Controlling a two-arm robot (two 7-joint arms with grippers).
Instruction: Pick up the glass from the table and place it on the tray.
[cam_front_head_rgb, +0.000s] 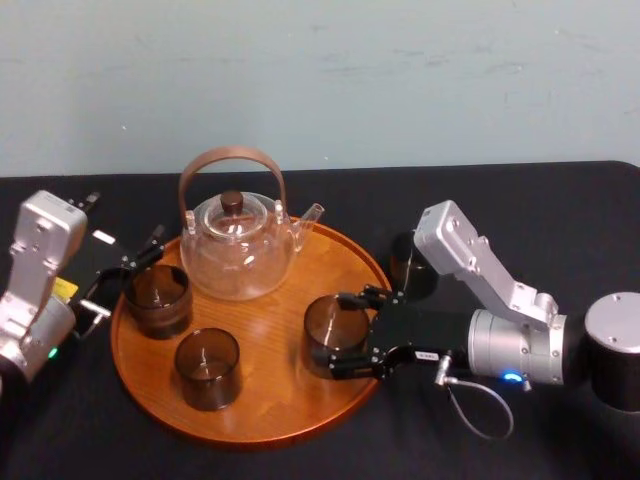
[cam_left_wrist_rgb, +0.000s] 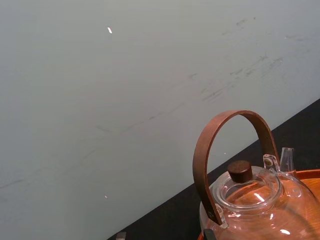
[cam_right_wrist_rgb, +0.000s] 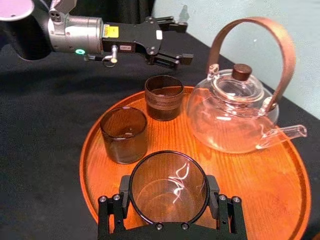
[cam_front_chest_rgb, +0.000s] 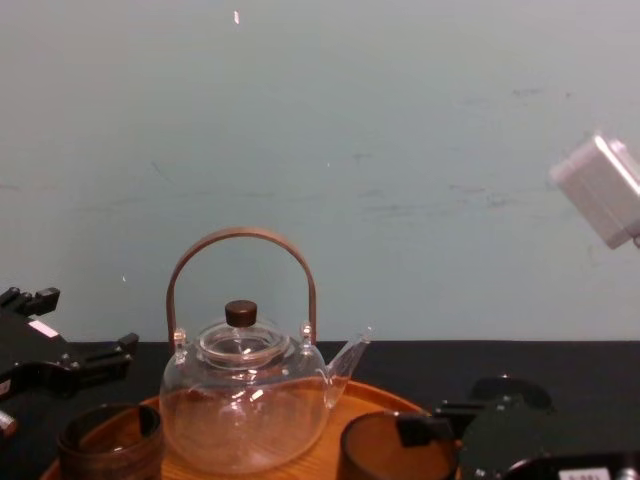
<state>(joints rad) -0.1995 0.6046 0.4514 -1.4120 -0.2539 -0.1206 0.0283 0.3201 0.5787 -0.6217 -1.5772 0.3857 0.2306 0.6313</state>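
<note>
- On the right half of the tray (cam_front_head_rgb: 250, 425), the glass (cam_front_head_rgb: 322, 325) stands upright between the fingers of the right gripper (cam_front_head_rgb: 340, 335), inside the low raised rim.
- The right gripper reaches in from the robot's right, across the rim. One finger lies on each side of the glass wall, and the right wrist view shows both pads pressed against it. The jaws are spread no wider than the glass itself.
- Whether the base of the glass rests on the wood or hangs just above it cannot be told.
- The tray lies on the table (cam_front_head_rgb: 560, 220), near the middle of the black cloth.
- The teapot (cam_front_head_rgb: 238, 250) is clear glass with a brown arched handle and a dark lid knob. It stands at the back of the tray, spout pointing toward the robot's right.
- A second tumbler (cam_front_head_rgb: 157, 300), dark glass, stands at the left edge of the tray.
- A third tumbler (cam_front_head_rgb: 207, 368) stands at the front of the tray, to the left of the gripped glass and apart from it.
- A fourth tumbler (cam_front_head_rgb: 408, 262) stands on the cloth just off the right rim of the tray, behind the right arm.
- The left gripper (cam_front_head_rgb: 125, 275) hovers at the left rim of the tray, just beside the second tumbler. Its fingers are spread wide and hold nothing.
</note>
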